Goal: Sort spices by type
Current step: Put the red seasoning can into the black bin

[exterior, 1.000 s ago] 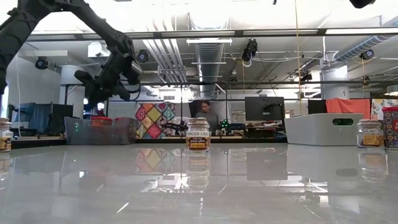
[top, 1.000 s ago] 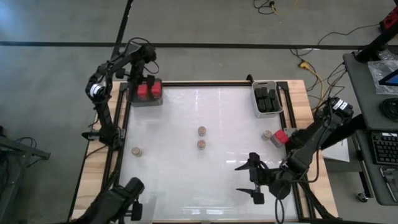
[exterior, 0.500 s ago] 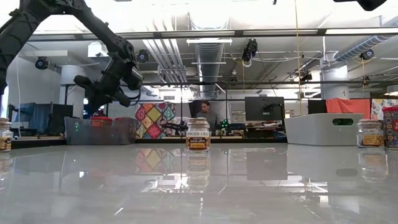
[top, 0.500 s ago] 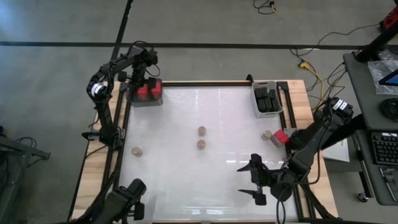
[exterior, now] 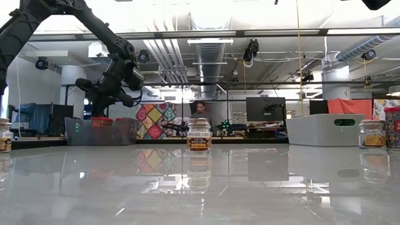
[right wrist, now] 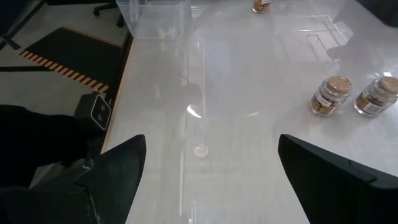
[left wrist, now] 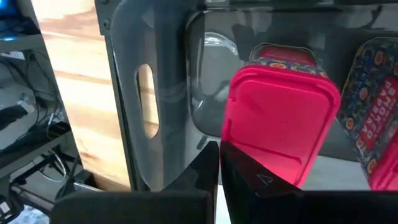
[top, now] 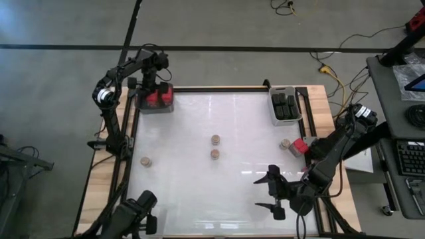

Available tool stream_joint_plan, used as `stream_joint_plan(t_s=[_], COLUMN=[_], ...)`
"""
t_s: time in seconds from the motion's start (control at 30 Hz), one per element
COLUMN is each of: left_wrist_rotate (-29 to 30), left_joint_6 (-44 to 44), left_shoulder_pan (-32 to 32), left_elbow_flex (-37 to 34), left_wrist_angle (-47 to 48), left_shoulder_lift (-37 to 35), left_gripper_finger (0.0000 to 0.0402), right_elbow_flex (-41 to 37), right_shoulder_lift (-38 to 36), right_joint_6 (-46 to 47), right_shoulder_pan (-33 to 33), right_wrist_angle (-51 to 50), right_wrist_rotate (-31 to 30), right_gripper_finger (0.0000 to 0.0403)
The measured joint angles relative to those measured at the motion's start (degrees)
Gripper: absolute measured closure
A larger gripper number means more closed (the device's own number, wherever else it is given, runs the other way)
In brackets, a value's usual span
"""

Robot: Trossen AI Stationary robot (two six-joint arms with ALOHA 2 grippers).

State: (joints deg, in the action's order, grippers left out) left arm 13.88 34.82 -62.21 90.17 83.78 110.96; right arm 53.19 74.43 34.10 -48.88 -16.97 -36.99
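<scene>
My left gripper [left wrist: 219, 163] hangs shut over the grey bin [top: 166, 108] at the table's far left corner, pointing steeply down. Its fingertips stand at the near edge of a red spice tin [left wrist: 280, 121] in the bin, and a second red tin [left wrist: 376, 118] lies beside it. My right gripper [top: 265, 192] waits open near the table's near right edge, nothing between its fingers. Tan-topped jars stand loose: two mid-table [top: 216, 140] [top: 214, 154], one at the left [top: 145, 161], one at the right [top: 285, 143] beside a red tin [top: 299, 146]. My left gripper's shut fingers [left wrist: 261, 180] come from above and overlap the lower edge [left wrist: 292, 171] of the red tin in the grey bin. Whether they touch it cannot be told, since the fingers themselves cover that spot.
A white bin [top: 273, 109] holding black spice blocks stands at the far right corner. A clear bin [right wrist: 155, 15] shows beyond the right gripper, at the table's edge. The white tabletop between the jars lies bare. In the low view a person sits at a desk [exterior: 201, 112] behind the table.
My left gripper has tipped a little and sunk slightly toward the grey bin, staying shut. The right arm and the loose jars have kept their places.
</scene>
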Motion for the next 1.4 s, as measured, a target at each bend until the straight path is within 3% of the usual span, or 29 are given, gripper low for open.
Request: stream_joint_plan(t_s=[0.53, 0.9, 1.03, 1.2, 1.33, 1.4], left_wrist_rotate=[-1.2, -0.8, -0.5, -0.6, 0.3, 1.0], left_joint_6=[-2.1, -8.6, -12.6, -14.1, -16.9, -18.9], left_shoulder_pan=[0.2, 2.5, 9.0, 23.3, 38.7, 47.0], left_elbow_flex=[0.2, 7.5, 5.6, 0.0, -8.1, -13.3], left_wrist_angle=[-0.8, 1.8, -0.1, -7.3, -20.5, -29.0], left_shoulder_lift=[0.0, -5.4, -12.2, -23.3, -33.5, -38.5], left_gripper_finger=[0.0401, 0.0401, 0.0401, 0.0401, 0.0401, 0.0401], right_elbow_flex=[0.0, 3.9, 12.1, 21.4, 24.1, 23.5], right_shoulder_lift=[0.0, -0.2, -0.2, -0.3, -0.4, -0.5], right_joint_6=[0.0, -4.0, 0.7, 12.7, 27.9, 32.7], right_shoulder_pan=[0.0, 0.5, 1.5, 4.4, 9.5, 12.3], right_wrist_angle=[0.0, -4.8, -20.4, -46.7, -68.4, -73.5], right_wrist_rotate=[0.0, -3.6, -6.8, -6.4, 1.4, 6.5], right_gripper_finger=[0.0046, 0.0046, 0.0046, 0.0046, 0.0046, 0.0046])
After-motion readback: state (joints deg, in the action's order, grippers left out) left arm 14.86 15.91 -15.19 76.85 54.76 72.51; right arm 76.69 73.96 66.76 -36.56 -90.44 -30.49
